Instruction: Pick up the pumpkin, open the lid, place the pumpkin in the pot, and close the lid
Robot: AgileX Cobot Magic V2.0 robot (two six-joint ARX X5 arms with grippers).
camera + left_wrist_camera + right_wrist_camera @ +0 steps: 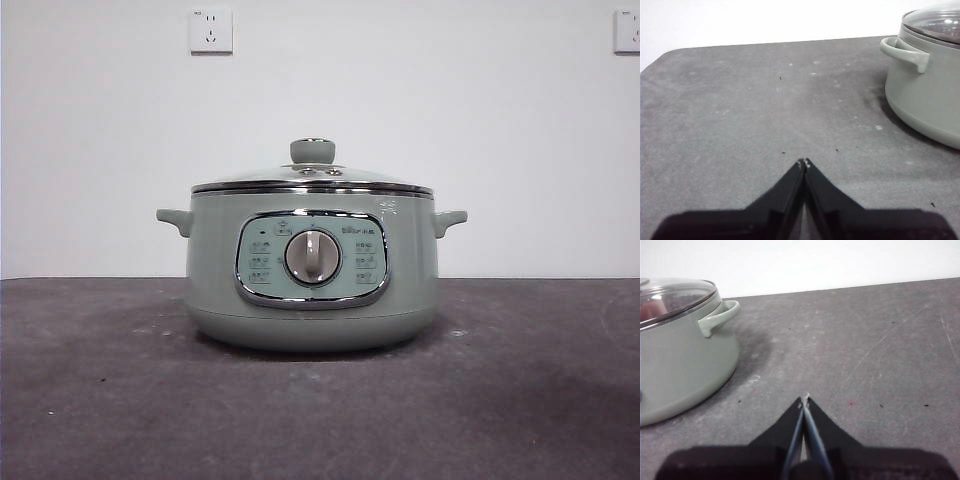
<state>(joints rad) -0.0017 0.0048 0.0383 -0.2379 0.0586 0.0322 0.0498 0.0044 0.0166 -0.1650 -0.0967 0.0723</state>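
The pale sage-green pot (215, 290) stands in the middle of the table with its control panel facing the front view. The glass lid (312, 178) sits shut on it, knob (312, 151) on top. The pumpkin is not in plain view; a faint reddish patch shows through the lid glass in the right wrist view (651, 310). My left gripper (804, 162) is shut and empty over bare table, well apart from the pot (925, 95). My right gripper (805, 399) is shut and empty on the pot's (685, 360) other side. Neither arm shows in the front view.
The dark grey table (100, 400) runs back to a white wall with two sockets (211, 30). The pot's side handles (905, 52) (720, 316) stick out toward each gripper.
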